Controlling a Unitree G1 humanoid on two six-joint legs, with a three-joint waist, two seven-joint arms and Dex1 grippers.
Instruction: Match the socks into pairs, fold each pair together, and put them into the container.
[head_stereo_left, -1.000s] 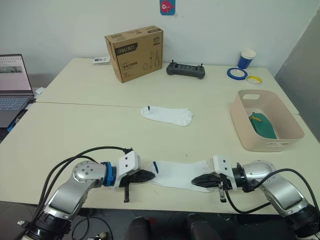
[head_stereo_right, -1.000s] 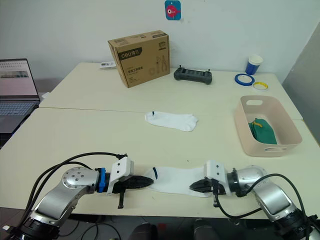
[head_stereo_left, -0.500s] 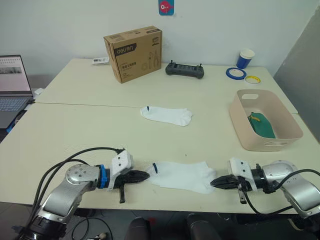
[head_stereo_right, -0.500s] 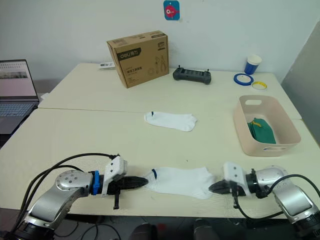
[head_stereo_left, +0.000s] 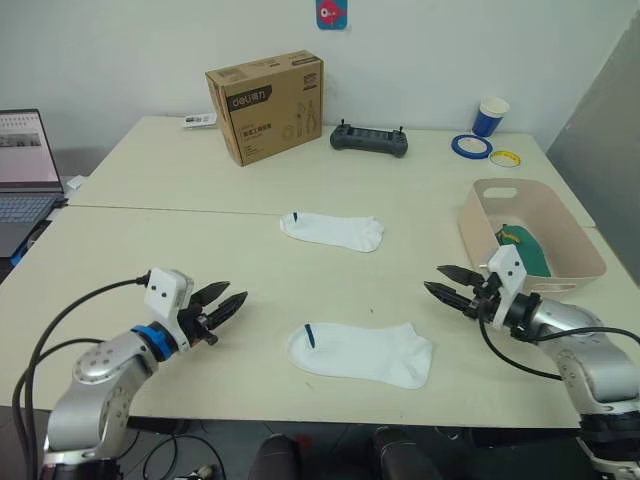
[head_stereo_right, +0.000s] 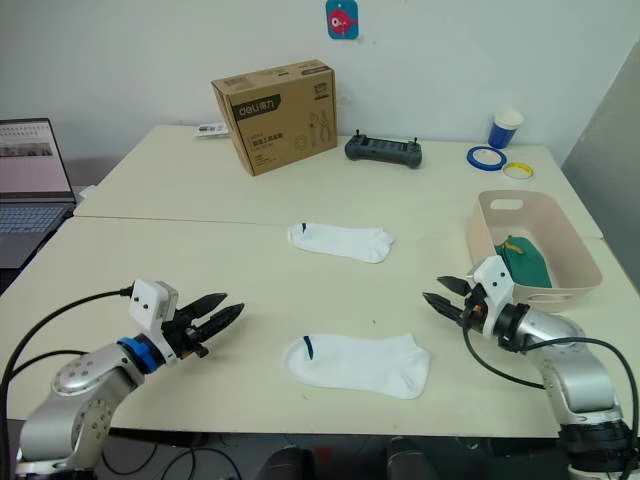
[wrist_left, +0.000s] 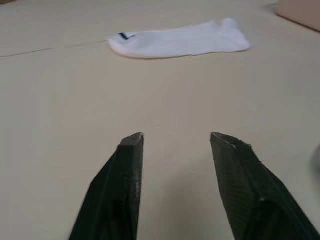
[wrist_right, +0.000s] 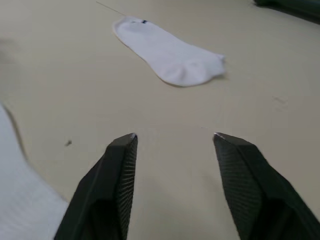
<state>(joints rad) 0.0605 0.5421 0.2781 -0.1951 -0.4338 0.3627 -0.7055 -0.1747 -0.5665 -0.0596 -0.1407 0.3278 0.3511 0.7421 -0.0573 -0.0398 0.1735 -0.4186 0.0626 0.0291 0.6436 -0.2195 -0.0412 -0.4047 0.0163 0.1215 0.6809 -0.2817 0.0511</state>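
The left gripper (head_stereo_left: 228, 304) hangs just above the table (head_stereo_left: 150, 250) near its front edge, its two black fingers spread apart with nothing between them, pointing toward the middle of the table. The right gripper (head_stereo_left: 442, 281) is on the other side, also spread wide and empty, its tips aimed inward toward the left one. Between the two grippers, nearer the front edge, a white sock (head_stereo_left: 360, 353) lies flat on the table, its toe with a small dark mark turned toward the left gripper and its cuff toward the right; it touches neither gripper. Further back, near the middle of the table, a second white sock (head_stereo_left: 332, 230) lies flat in the same direction, well apart from the first; in the left wrist view this sock (wrist_left: 177, 41) sits ahead of the open fingers. To the right of the right gripper, close behind it, stands the pink-beige tub (head_stereo_left: 490, 250) at the table's right edge, and inside it lie dark green socks with a yellow mark (head_stereo_left: 527, 252). At the back of the table are a brown cardboard box (head_stereo_left: 268, 105), a black controller (head_stereo_left: 370, 140), a blue paper cup (head_stereo_left: 492, 116) and two tape rolls (head_stereo_left: 472, 147). A laptop (head_stereo_left: 25, 165) sits at the far left.
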